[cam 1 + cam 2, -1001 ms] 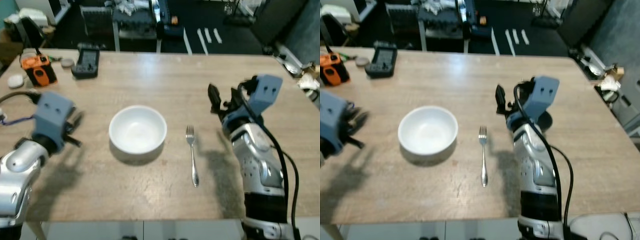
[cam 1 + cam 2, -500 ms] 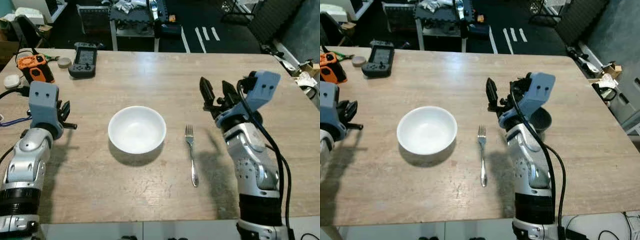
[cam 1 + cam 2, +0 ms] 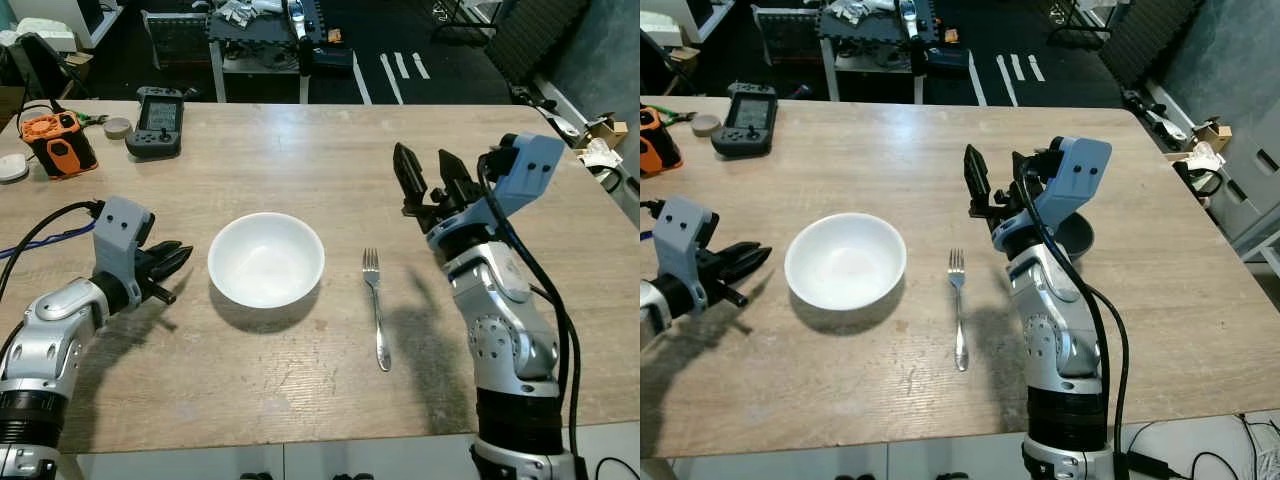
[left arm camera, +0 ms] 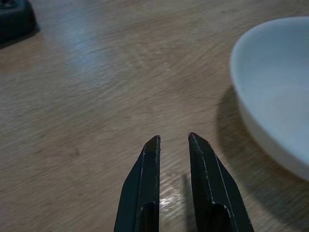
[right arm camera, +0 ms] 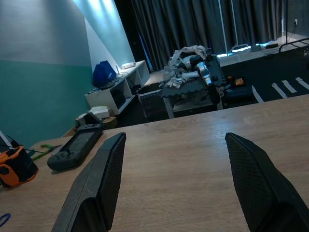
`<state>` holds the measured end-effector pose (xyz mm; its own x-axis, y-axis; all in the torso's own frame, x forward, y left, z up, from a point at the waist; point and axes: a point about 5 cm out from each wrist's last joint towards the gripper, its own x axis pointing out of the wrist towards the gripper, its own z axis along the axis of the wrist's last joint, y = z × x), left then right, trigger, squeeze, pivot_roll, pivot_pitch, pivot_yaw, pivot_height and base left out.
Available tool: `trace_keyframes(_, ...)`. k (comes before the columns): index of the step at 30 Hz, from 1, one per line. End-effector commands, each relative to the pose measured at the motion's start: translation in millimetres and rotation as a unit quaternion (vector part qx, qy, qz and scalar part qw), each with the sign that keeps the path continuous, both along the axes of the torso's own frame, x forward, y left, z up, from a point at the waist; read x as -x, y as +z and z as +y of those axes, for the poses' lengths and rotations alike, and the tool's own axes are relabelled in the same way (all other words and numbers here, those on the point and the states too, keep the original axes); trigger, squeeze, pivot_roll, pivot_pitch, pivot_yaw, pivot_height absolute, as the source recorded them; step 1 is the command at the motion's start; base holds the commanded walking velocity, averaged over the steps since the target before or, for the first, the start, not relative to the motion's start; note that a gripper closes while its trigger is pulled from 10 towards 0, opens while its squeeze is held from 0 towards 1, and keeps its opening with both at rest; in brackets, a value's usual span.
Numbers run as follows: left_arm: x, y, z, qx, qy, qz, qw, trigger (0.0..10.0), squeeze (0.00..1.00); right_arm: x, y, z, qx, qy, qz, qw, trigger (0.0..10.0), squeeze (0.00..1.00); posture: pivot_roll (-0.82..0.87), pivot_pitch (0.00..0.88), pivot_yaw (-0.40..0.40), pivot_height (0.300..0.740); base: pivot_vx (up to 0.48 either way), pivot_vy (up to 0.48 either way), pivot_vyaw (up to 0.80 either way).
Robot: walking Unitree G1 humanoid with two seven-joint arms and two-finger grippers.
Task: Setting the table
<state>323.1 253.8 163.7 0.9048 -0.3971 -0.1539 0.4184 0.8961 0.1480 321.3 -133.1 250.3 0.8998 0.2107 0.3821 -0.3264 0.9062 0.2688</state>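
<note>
A pale wooden desk (image 3: pixel 300 150) filled the foreground, and beyond its far edge lay a dark room with a low rack of clutter, too dim to sort out. At the desk's far left corner sat one orange-and-black device (image 3: pixel 58 142), a small round object (image 3: pixel 119 127) and one dark handheld controller (image 3: pixel 158 107); a white item (image 3: pixel 10 168) at the left border was cut off by the frame. Nearer the robot, the left hand (image 3: pixel 172 262) lay low over the desk, its two black fingers (image 4: pixel 149 188) pointing toward the bowl with only a narrow gap between them, nothing held, and their tips just beside the bowl's rim without touching it. One white bowl (image 3: pixel 266 259) stood upright in the middle of the desk, and it looked empty. Just to its right lay one silver fork (image 3: pixel 376 305), tines toward the far edge, handle toward the robot, apart from the bowl. Right of the fork the right hand (image 3: pixel 425 178) was raised above the desk, its two fingers (image 5: pixel 99 188) spread wide and grasping nothing, aimed across the desk toward the far side. One dark round dish (image 3: pixel 1077 236) sat behind the right arm, mostly hidden by it, so its shape was hard to make out.
</note>
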Motion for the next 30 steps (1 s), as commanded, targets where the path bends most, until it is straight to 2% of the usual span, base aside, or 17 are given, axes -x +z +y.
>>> trace_keyframes(1,1.3,-4.8,7.0,-0.010,0.006,0.006,1.000,10.0,0.00,2.7,0.9,-0.2,-0.003,0.003,-0.002,1.000,10.0,0.00,0.01,0.106,0.026,0.740,0.000,0.000,0.00)
trace_keyframes(10,-10.4,-4.0,-6.8,0.005,-0.003,-0.009,1.000,10.0,0.00,2.6,0.4,1.9,-0.003,0.007,-0.001,1.000,10.0,0.00,0.01,0.106,0.023,0.740,0.000,0.000,0.00)
trace_keyframes(15,-18.1,-1.9,-27.0,0.018,-0.048,-0.014,0.999,10.0,0.00,3.5,1.4,1.0,-0.002,0.008,-0.002,1.000,10.0,0.00,0.00,0.109,0.023,0.740,0.000,0.000,0.00)
trace_keyframes(21,-19.8,-4.4,-45.0,0.022,-0.094,-0.010,0.995,10.0,0.00,4.8,0.7,2.7,0.000,0.015,-0.002,1.000,10.0,0.00,0.00,0.109,0.026,0.740,0.000,0.000,0.00)
trace_keyframes(22,-19.9,-5.4,-57.3,0.023,-0.116,-0.010,0.993,10.0,0.00,6.1,-0.1,4.9,0.003,0.021,-0.001,1.000,10.0,0.00,0.00,0.109,0.026,0.740,0.000,0.000,0.00)
trace_keyframes(23,-19.9,-5.4,-57.3,0.023,-0.116,-0.010,0.993,10.0,0.00,6.1,-0.1,4.9,0.003,0.021,-0.001,1.000,10.0,0.00,0.00,0.109,0.026,0.740,0.000,0.000,0.00)
trace_keyframes(26,-16.8,-7.7,-75.0,0.026,-0.148,-0.010,0.989,10.0,0.00,7.6,-1.3,6.9,0.005,0.027,-0.001,1.000,10.0,0.00,-0.01,0.108,0.031,0.740,0.000,0.000,0.00)
trace_keyframes(30,-11.9,-9.0,-80.8,0.027,-0.161,-0.010,0.986,10.0,0.00,8.3,-2.1,7.4,0.007,0.028,0.001,1.000,10.0,0.00,-0.01,0.109,0.038,0.740,0.000,0.000,0.00)
